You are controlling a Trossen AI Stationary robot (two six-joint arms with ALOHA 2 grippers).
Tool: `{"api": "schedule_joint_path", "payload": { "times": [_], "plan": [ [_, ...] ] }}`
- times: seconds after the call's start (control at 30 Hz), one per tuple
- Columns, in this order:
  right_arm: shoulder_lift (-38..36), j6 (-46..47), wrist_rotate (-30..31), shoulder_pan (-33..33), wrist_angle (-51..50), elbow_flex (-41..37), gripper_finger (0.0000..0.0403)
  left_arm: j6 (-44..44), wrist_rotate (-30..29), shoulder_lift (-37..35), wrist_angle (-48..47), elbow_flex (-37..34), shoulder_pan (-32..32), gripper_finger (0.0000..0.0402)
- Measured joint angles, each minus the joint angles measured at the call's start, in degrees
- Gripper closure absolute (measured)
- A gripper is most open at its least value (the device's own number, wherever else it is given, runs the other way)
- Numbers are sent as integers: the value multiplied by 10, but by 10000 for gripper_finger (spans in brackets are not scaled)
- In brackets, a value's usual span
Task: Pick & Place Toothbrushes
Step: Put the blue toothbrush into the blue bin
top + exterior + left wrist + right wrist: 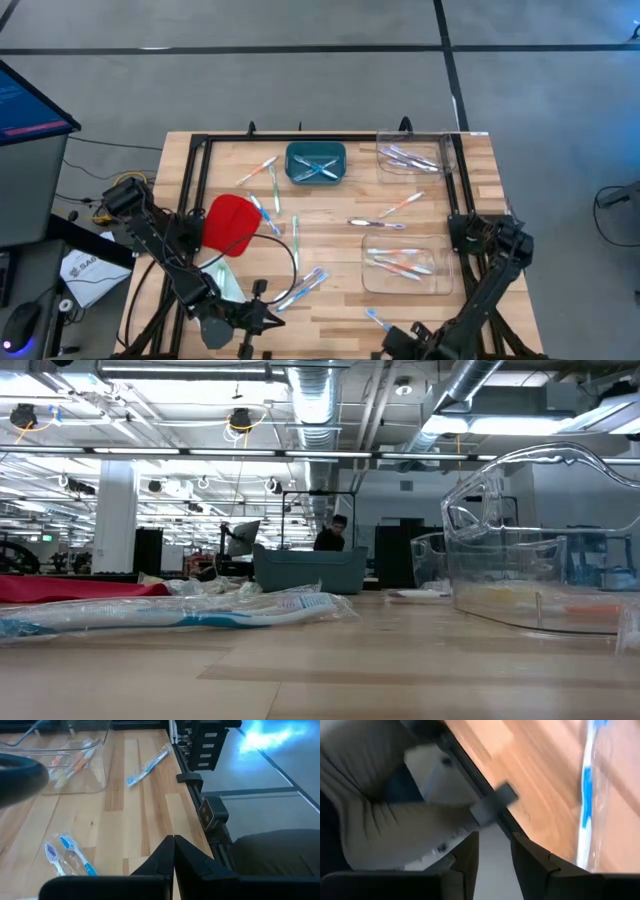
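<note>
Both pincers hang at the table's near edge (330,335); left (173,851) closed, right (495,851) parted.

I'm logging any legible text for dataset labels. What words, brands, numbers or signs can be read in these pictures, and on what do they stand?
None can be read with certainty.
White paper left of the table: dark print, too small to read.
Monitor at far left: lines of text on a blue screen, too blurred to read.
Toothbrush wrappers: no legible print.
Label on the table-edge bracket: a mark, unreadable.
</note>
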Motion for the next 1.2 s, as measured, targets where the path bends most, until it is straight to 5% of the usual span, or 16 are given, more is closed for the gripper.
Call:
{"api": "schedule_joint_path", "payload": {
  "times": [0.47, 1.2],
  "plan": [
    [2, 58, -71, -5, -128, 0, 286, 0, 0, 0, 18, 0, -6, 400],
    [105, 28, -126, -27, -139, -2, 180, 1, 0, 0, 31, 0, -6, 400]
  ]
}}
